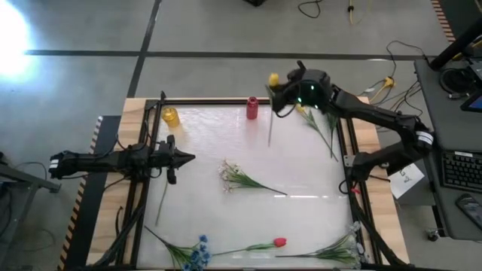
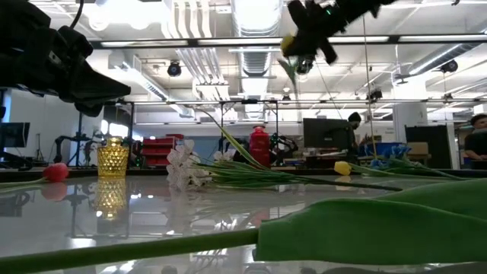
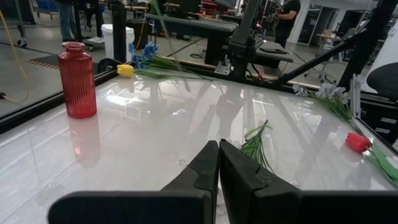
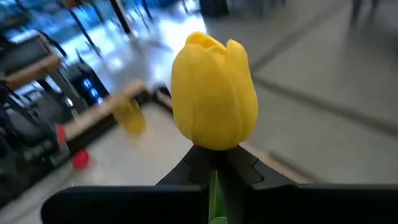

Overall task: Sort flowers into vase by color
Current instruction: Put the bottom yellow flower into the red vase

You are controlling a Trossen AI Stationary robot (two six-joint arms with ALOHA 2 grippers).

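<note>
My right gripper (image 1: 284, 93) is raised near the table's far edge, close to the red vase (image 1: 251, 108), and is shut on a yellow tulip (image 4: 214, 93). In the low view this gripper (image 2: 308, 34) is high above the table. The yellow vase (image 1: 171, 116) stands at the far left. My left gripper (image 1: 187, 158) is shut and hovers at the table's left, touching nothing. White flowers (image 1: 235, 175) lie in the middle of the table. Blue flowers (image 1: 198, 252), a red tulip (image 1: 279, 242) and a white spray (image 1: 339, 248) lie along the near edge. My right gripper pinches the yellow tulip's green stem (image 4: 214, 190) between its two fingers, right below the head. The head (image 1: 273, 78) stands out past the fingertips. The flower is lifted clear of the table, and its stem (image 1: 269, 128) trails from the gripper toward the near side.
More flowers (image 1: 320, 124) lie at the far right, among them a yellow head (image 3: 125, 70) and blue clusters (image 3: 142, 53). A dark frame rail (image 1: 218, 101) runs around the table. A loose green stem (image 1: 162, 199) lies near the left arm. People show in the room behind.
</note>
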